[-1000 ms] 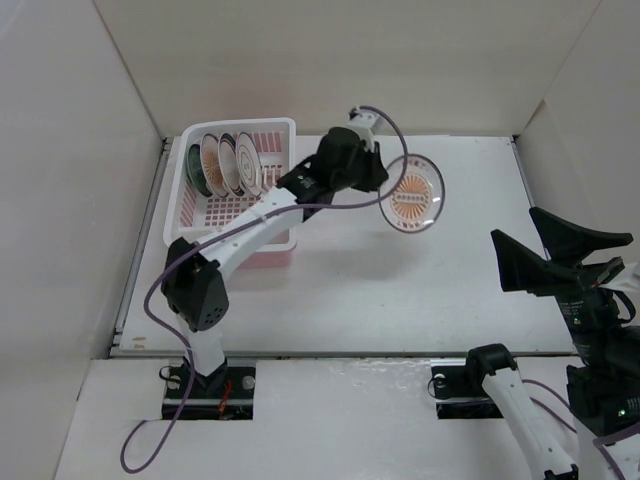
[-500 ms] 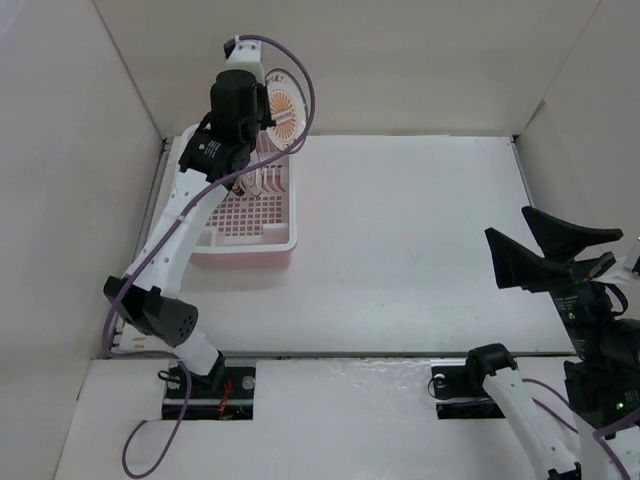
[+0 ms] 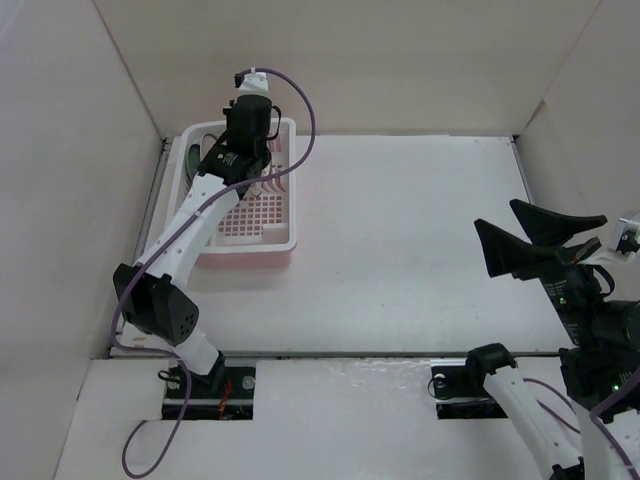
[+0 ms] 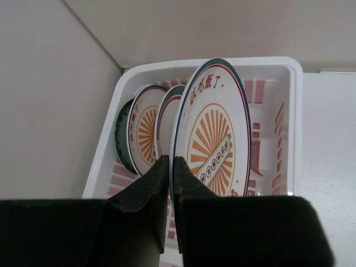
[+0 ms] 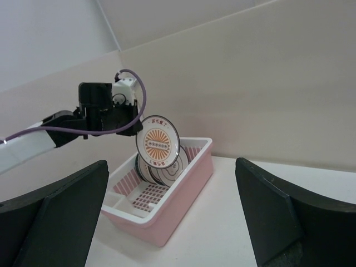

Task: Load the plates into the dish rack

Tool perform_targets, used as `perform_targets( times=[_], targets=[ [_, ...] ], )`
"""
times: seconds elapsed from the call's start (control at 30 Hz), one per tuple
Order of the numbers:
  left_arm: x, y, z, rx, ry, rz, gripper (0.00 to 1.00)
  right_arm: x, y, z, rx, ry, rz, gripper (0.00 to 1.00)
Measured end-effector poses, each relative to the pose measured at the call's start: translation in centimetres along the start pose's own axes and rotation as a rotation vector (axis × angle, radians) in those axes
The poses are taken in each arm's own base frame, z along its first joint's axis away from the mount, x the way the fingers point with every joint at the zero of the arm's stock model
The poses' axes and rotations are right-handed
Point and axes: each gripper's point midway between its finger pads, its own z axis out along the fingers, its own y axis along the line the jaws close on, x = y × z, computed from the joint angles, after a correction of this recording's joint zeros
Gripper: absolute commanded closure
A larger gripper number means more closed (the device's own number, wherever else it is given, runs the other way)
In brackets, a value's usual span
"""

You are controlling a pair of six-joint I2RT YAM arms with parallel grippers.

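Pinching the rim of a sunburst plate [image 4: 214,139], the left gripper [image 4: 169,161] holds it upright over the dish rack [image 4: 267,62] for slotting.

Bright even light, soft faint shadows, sharp focus

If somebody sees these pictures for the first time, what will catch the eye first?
The orange sunburst plate, pinched at its edge by the shut left gripper, hangs nearly upright over the pink dish rack at the far left. Other plates stand beside it in the rack. At the right, the right gripper hovers wide open, empty.
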Motion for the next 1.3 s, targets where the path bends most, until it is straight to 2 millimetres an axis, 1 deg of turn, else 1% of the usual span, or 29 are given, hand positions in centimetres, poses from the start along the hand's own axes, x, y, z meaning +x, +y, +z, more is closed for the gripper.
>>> perform_targets(
  times=[0.1, 0.3, 0.37, 0.73, 0.9, 1.0, 1.17, 1.3],
  targets=[
    [0.8, 0.1, 0.9, -0.041, 0.011, 0.03, 1.0, 0.1, -0.1, 0.1, 0.001, 0.004, 0.001, 0.0],
    [2.1, -0.2, 2.4, -0.072, 0.009, 0.092, 1.0, 0.6, -0.2, 0.5, -0.003, 0.023, 0.004, 0.0],
    [2.2, -0.6, 2.9, -0.069, -0.003, 0.111, 1.0, 0.7, -0.2, 0.7, -0.001, 0.028, 0.005, 0.0],
    [5.2, -3.2, 6.3, -0.038, 0.01, 0.198, 1.0, 1.1, -0.1, 1.0, -0.014, 0.045, 0.009, 0.0],
    [6.7, -3.4, 7.8, -0.043, 0.039, 0.231, 1.0, 1.3, -0.2, 1.2, -0.011, 0.052, 0.01, 0.0],
    [7.1, -3.2, 8.2, -0.05, 0.046, 0.235, 1.0, 1.3, -0.3, 1.2, -0.011, 0.052, 0.01, 0.0],
    [6.9, -3.4, 8.4, -0.044, 0.035, 0.221, 1.0, 1.3, -0.3, 1.2, -0.011, 0.052, 0.01, 0.0],
    [7.1, -3.7, 8.5, -0.031, 0.037, 0.21, 1.0, 1.3, -0.3, 1.2, -0.011, 0.052, 0.01, 0.0]
  ],
)
